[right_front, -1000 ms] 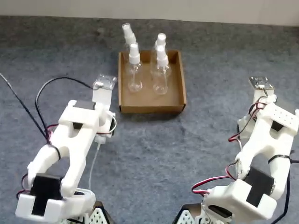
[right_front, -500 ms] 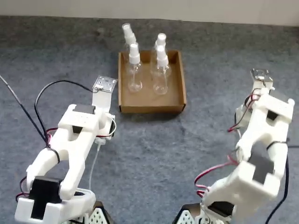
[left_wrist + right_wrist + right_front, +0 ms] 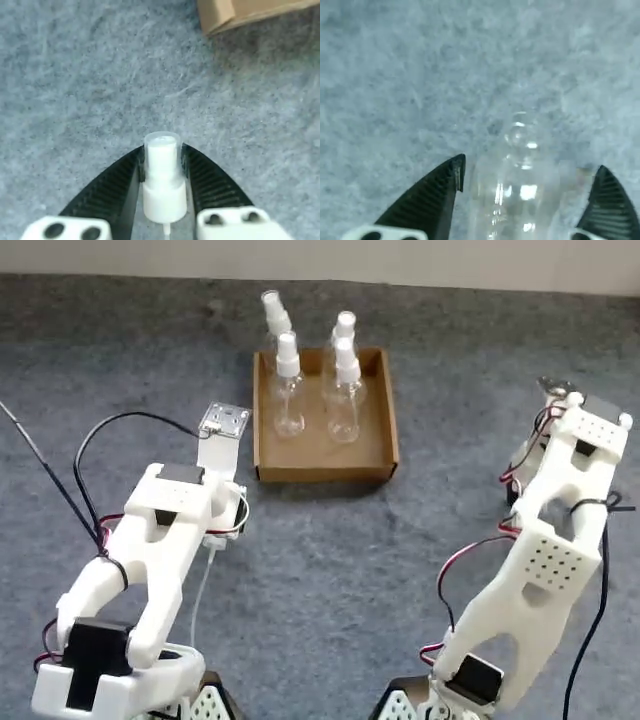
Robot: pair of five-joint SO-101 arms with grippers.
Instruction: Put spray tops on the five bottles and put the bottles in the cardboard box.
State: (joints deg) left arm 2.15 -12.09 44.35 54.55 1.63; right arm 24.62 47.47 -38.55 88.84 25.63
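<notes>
While the left gripper [image 3: 162, 154] is clamped on a spray top [image 3: 163, 192] over the surface's near-left part, the right gripper [image 3: 530, 167] stands wide apart around an uncapped clear bottle [image 3: 517, 165] by the right edge, its jaws not touching it. Farther back, the cardboard box [image 3: 385, 430] near the far edge holds capped bottles [image 3: 288, 390]. Four look done, and one is left to cap and box. The rear pair stands inside the box.

The white plastic spray top [image 3: 162, 180] in my left pincer [image 3: 162, 151] runs past the frame edge; the clear plastic bottle [image 3: 520, 187] at my right pincer [image 3: 530, 165] does too.
</notes>
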